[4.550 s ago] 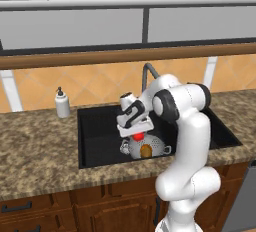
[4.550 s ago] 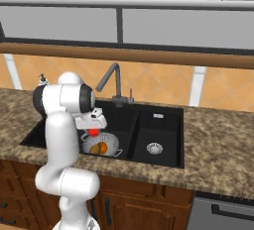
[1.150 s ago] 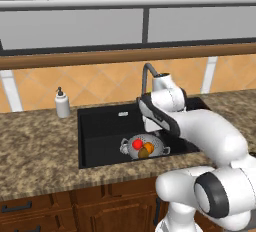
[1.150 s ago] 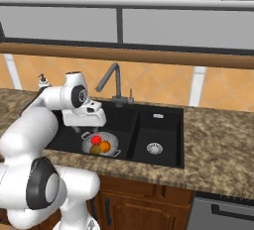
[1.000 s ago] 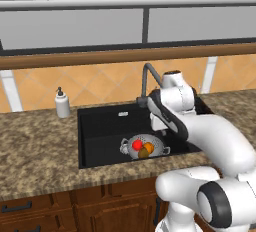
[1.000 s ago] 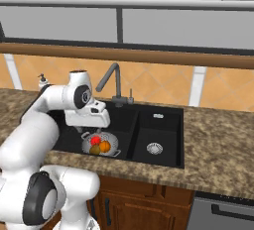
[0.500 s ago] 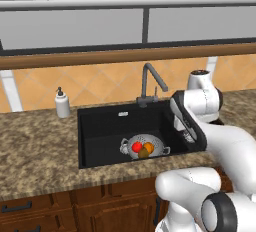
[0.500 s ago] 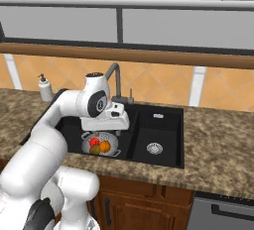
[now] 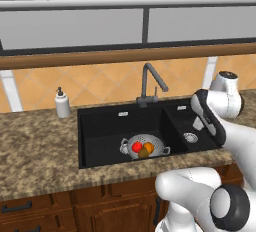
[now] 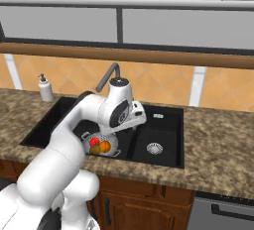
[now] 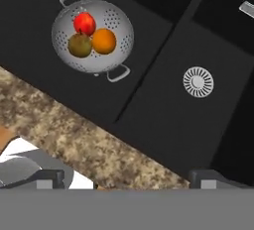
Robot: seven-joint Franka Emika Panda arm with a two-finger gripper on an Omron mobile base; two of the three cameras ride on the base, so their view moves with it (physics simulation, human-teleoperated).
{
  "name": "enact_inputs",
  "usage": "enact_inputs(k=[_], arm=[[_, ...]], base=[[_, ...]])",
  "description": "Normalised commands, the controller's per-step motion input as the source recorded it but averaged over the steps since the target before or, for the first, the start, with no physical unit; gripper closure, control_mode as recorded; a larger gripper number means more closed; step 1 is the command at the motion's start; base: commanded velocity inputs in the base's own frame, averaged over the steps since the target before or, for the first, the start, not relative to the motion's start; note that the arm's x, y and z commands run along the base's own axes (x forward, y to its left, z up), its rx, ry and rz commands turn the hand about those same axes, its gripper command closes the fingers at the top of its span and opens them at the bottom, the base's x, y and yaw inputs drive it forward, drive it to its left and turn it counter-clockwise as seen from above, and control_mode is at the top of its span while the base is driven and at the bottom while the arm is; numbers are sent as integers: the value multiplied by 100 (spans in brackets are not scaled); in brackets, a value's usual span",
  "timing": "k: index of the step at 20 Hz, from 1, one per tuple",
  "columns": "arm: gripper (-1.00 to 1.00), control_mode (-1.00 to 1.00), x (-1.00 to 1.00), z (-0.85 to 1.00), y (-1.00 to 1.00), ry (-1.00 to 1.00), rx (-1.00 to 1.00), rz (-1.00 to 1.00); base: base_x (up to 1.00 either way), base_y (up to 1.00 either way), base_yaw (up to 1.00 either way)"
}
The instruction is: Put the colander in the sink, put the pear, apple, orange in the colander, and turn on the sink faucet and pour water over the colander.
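Sink (image 9: 100, 126): colander (image 9: 143, 146) sits in the big basin with apple (image 11: 85, 23), pear (image 11: 80, 44) and orange (image 11: 104, 41) inside. Faucet (image 9: 148, 81) untouched. Hand (image 11: 126, 177) empty, spread wide over the small basin. Risk: spout isn't over the colander, so water misses; a wide swing could clip the lever.

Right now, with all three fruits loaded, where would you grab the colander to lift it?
Probably one loop handle of the colander, from above: both stick out past the rim, and the pear, apple and orange fill the bowl.

Glossy white rounded arm (image 9: 235, 148), dark grey joint rings, blk fingertips (image 11: 211, 177)
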Motion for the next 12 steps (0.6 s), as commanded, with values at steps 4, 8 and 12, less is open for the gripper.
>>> enact_inputs(k=[4,8,12], arm=[[-100,-100,60,0,-18,-39,29,62],[-100,-100,57,0,-1,-52,40,49],[-100,-100,89,0,0,-36,43,33]], base=[[0,0,0],[0,0,0],[0,0,0]])
